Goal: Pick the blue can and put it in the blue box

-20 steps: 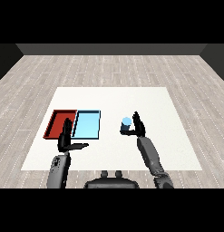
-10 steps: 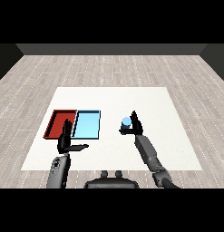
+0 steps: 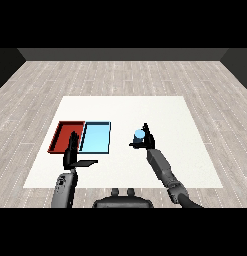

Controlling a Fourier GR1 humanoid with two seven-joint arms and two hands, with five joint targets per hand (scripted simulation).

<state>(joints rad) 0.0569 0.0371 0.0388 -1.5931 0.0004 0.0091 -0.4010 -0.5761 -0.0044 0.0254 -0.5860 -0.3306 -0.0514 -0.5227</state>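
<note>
Most of the blue can (image 3: 139, 135) was in plain view beside the right hand (image 3: 145, 141), whose fingers were open and straight, right of the light blue tray (image 3: 96, 138). The left hand (image 3: 72, 155) was kept open, fingers straight, holding nothing.

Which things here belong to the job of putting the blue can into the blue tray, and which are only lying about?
For the job:
blue can
right hand, open beside the can
blue tray

Only lying about:
red tray
left hand, open, holding nothing
</note>
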